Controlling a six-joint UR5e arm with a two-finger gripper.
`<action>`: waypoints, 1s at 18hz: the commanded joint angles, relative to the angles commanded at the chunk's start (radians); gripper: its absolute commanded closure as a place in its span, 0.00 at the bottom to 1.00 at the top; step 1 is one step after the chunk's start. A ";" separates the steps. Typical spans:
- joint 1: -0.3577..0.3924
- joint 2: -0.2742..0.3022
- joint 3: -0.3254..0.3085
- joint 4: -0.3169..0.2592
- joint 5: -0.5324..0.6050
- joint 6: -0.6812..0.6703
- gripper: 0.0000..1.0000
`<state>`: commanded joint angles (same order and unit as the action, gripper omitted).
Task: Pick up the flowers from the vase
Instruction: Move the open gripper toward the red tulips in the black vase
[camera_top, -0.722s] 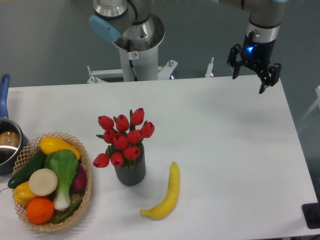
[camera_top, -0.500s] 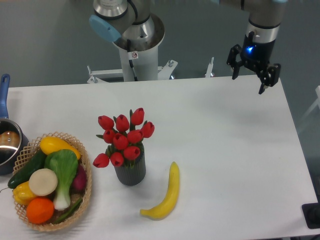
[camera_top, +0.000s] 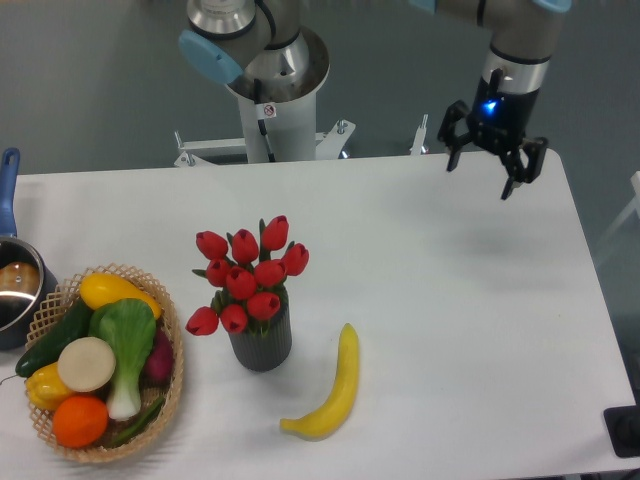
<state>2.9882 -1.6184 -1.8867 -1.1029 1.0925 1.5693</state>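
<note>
The flowers (camera_top: 247, 278) are standing upright in the vase (camera_top: 261, 342), left of centre on the white table (camera_top: 450, 300) and toward its front half. Red buds are crowding together above the rim; the stems are hiding inside the vase and behind the heads, so the grip zone is barely showing.

The gripper (camera_top: 486, 163) is hanging over the far right corner of the table, well apart from the bunch, fingers spread and holding nothing.

Handling, as a judgement: the bunch is looking artificial and light, the buds firm and rounded, likely slipping under a pinch. The better hold is probably low on the cluster, just above the rim where the stems are gathering, or a squeeze across the mass of heads from above. The vase is small and may be lifting or tipping along with the stems if they are sitting tight.

Surface: the table is smooth, matt and flat, offering little to stop the vase from sliding.

Room: a banana (camera_top: 333, 388) is lying just right of the vase, and a woven basket (camera_top: 174, 345) of vegetables is sitting near its left. A pot (camera_top: 14, 288) is resting at the left edge. Approach from above is looking open; the side lanes are tighter.
</note>
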 joint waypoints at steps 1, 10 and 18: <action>-0.003 0.009 -0.024 0.000 -0.026 0.000 0.00; -0.086 0.064 -0.198 0.005 -0.304 0.003 0.00; -0.232 0.080 -0.199 0.035 -0.380 -0.052 0.00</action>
<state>2.7566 -1.5386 -2.0862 -1.0677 0.7120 1.5173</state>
